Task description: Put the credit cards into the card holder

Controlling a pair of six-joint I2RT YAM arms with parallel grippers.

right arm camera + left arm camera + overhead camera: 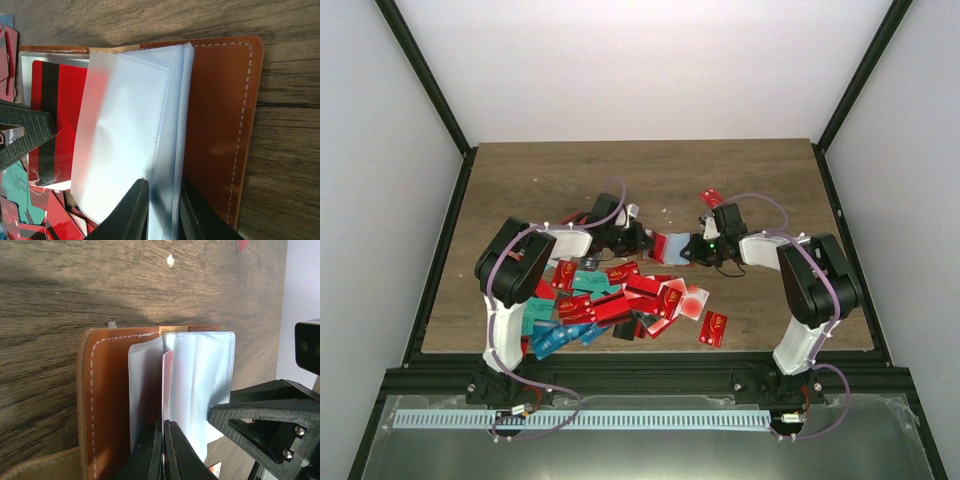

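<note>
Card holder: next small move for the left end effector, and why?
Probably ease the left end effector forward, pushing its red card deeper between the pale blue sleeves of the card holder. The card is pinched edge-on and looks only partly in, while the right end effector clamps the sleeves, steadying the holder.

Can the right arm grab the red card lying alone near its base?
Probably not yet. Nothing covers the card, but the right gripper is busy pinching sleeves of the holder.
</note>
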